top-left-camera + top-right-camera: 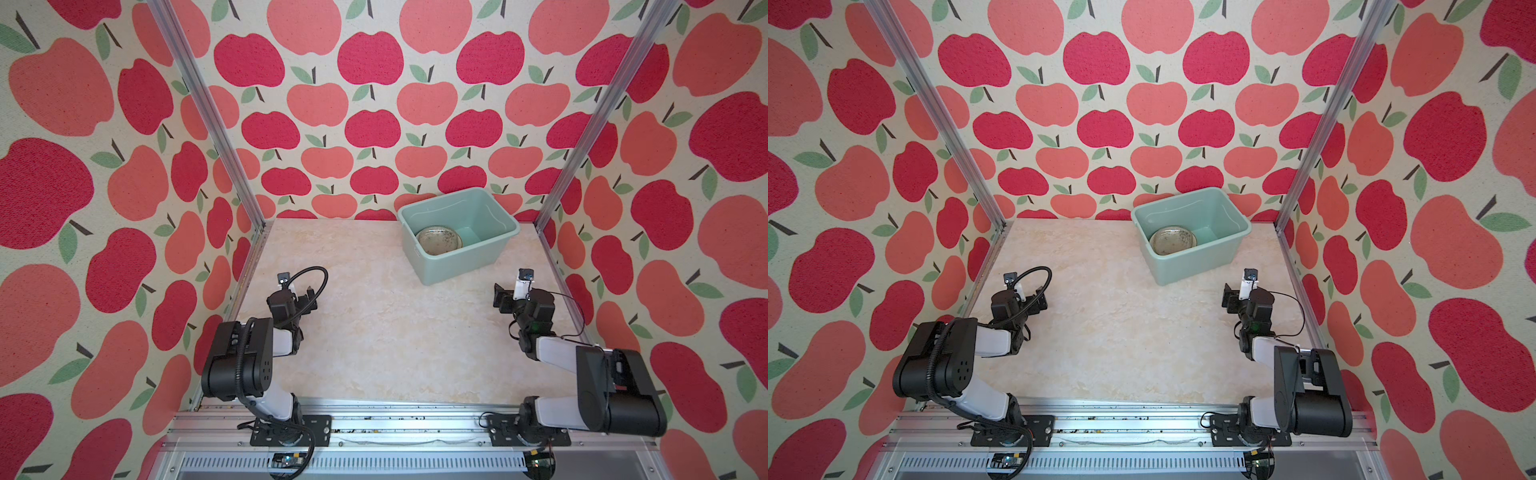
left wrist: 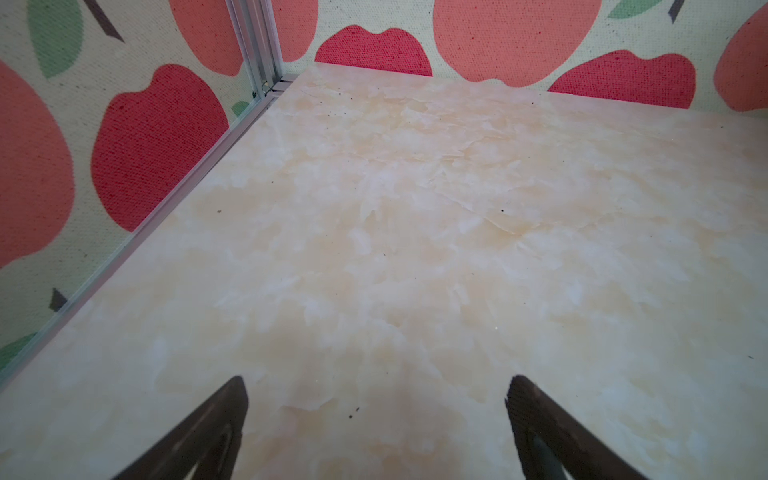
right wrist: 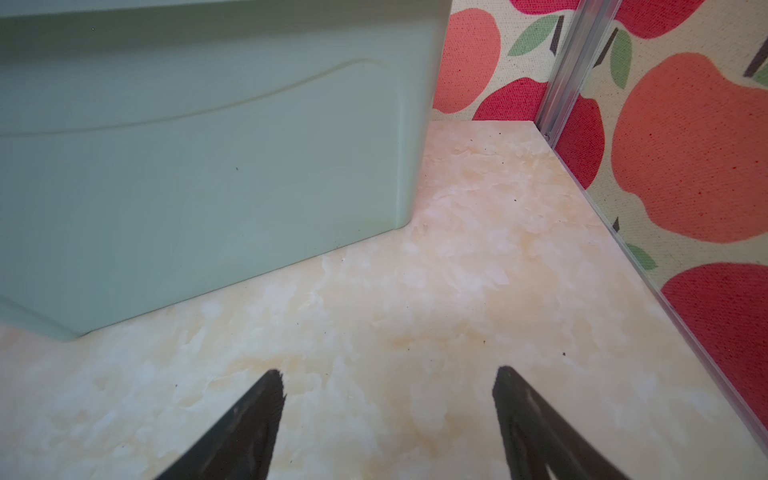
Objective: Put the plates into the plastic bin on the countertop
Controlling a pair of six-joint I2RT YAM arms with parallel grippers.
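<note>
left end effector (image 2: 377,380) spread | right end effector (image 3: 387,370) spread near plastic bin (image 1: 465,266) | plate (image 1: 438,240) lying inside it

Light is bright, even and diffuse. Only soft, faint shade lies on the countertop (image 3: 457,291) at the plastic bin (image 3: 208,187) base. In both top views the aluminium posts (image 1: 201,104) splay outward toward the edges. In the wrist views the left gripper (image 2: 377,377) and right gripper (image 3: 387,369) fingers are dark and out of focus, and the wallpaper weave is crisp.
</note>
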